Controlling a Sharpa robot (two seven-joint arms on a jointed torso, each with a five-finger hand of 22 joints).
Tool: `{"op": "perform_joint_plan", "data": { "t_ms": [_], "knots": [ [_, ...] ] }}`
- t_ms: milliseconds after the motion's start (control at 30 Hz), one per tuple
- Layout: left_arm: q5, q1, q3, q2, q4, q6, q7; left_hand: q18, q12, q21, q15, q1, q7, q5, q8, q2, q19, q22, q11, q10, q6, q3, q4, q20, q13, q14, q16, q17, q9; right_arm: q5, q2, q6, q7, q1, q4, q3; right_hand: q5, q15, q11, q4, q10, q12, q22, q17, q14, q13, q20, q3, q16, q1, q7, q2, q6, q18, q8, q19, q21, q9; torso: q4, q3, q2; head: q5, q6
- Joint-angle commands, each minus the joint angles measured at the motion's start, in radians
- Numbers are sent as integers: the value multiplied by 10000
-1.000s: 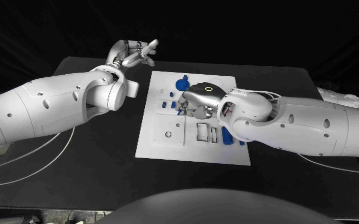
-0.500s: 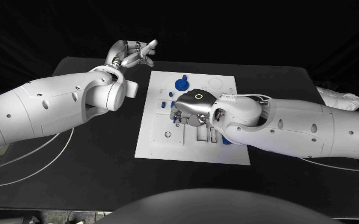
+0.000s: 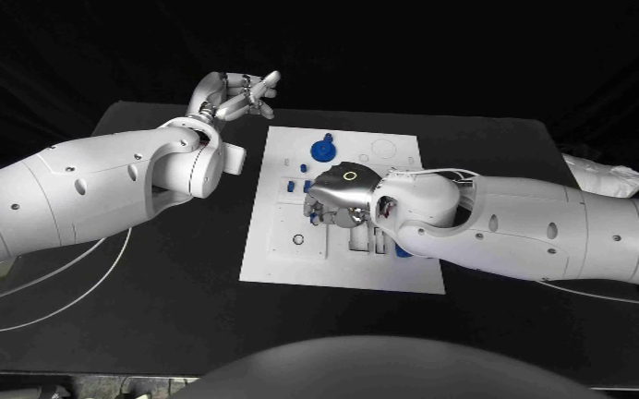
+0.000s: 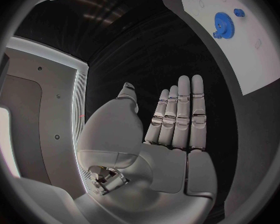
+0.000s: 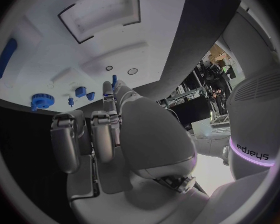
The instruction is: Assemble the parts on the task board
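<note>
Table: a black table (image 3: 160,307) carries a white task board (image 3: 286,256) in its middle, the board's long sides running from the near edge toward the far edge.
Parts: small blue parts lie on the board. A blue gear (image 3: 324,151) sits near the board's far edge; several little blue pieces (image 3: 292,186) lie toward the board's left edge; a long blue bar (image 3: 403,249) lies near the right edge, partly covered by the right arm.
Right hand: the right hand (image 3: 340,198) is over the middle of the board, palm down, fingers curled toward the small pieces. In the right wrist view a blue piece (image 5: 114,79) shows just at a fingertip; I cannot tell whether it is held.
Left hand: the left hand (image 3: 237,94) is raised over the table's far edge, just beyond the board's far left corner, fingers straight and close together, holding nothing.
In the way: the right arm lies across the board's right half and hides the recesses beneath it.
Open room: the board's near left corner and far right corner are uncovered; bare table lies along the near edge and on both sides of the board.
Cables: white cables (image 3: 80,284) run over the table's left side.
</note>
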Motion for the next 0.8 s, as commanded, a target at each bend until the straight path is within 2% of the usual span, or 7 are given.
{"op": "perform_joint_plan", "data": {
  "t_ms": [33,633,800],
  "knots": [
    [27,5,7,16,19,166,106,116,11,-34,13,17,42,67,-35,79,62,-9,8,-44,-50,43,-8,-24,-11,84,-43,-10,10,-276,2,314,10,-19,-18,3,23,39,1,4,-73,-47,2632,2635,1043,-16,91,59,41,-30,49,-81,4,-143,-23,1048,45,7,-4,-3,-8,-25,2],
    [27,5,7,-5,51,160,107,116,11,-34,13,17,42,67,-35,79,62,-9,8,-44,-50,43,-8,-24,-11,84,-43,-10,10,-436,76,329,83,-75,-295,3,20,41,1,32,-105,-43,2632,2635,1043,-14,99,67,41,-65,47,-79,-11,-143,-37,1048,45,1,1,5,1,-46,2],
    [27,5,7,-20,66,152,106,116,11,-34,13,17,42,67,-35,79,62,-9,8,-44,-50,43,-8,-24,-11,84,-43,-10,10,-431,96,322,94,-105,-341,3,21,40,0,38,-112,-42,2632,2635,1043,-14,101,72,41,-71,46,-72,-15,-143,-41,1048,45,0,0,-4,3,-59,2]
  ]
}}
